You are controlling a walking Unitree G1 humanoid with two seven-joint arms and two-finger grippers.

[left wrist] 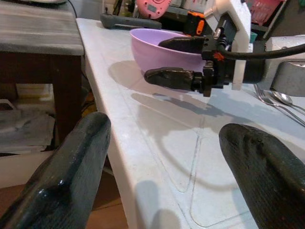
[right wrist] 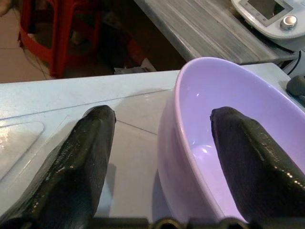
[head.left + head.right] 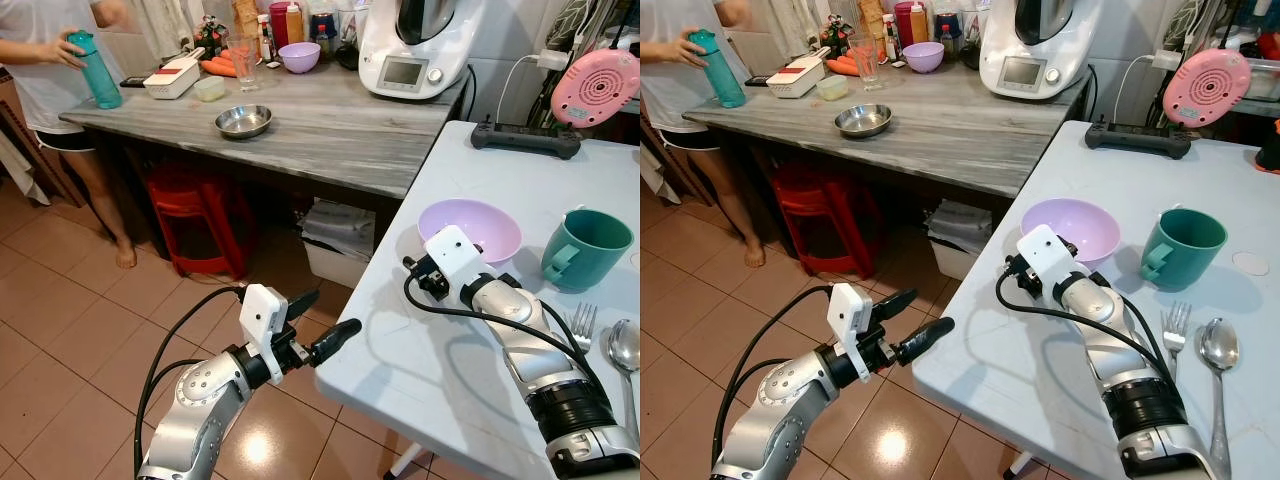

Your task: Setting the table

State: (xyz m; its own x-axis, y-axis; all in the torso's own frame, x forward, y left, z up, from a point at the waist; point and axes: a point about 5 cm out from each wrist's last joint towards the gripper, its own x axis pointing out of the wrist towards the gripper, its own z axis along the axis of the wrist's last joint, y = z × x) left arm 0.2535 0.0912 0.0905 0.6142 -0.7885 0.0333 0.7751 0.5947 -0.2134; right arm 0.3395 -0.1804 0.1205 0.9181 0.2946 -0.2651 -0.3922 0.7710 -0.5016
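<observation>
Lilac bowl upright on the white table, near the table's front-left edge. Straddled at its near rim by the right gripper: one finger inside the bowl, the other outside over the tabletop, jaws spread and not pressed onto the rim. At 3 o'clock from the bowl, just beside it, a teal mug standing upright, handle toward the bowl. At 5 o'clock, a fork lying flat with a spoon just beside it. At 12 o'clock, well apart at the table's far end, a black power strip and a pink round appliance.

At 7 o'clock from the bowl, off the table's edge and above the tiled floor, the left gripper, fingers parted and holding nothing, pointed toward the table.

At 10 o'clock, across the gap, a grey wooden counter carrying a steel bowl, a smaller purple bowl and a white kitchen machine; beneath it a red stool. At the counter's far left, a person's hand on a teal bottle.
</observation>
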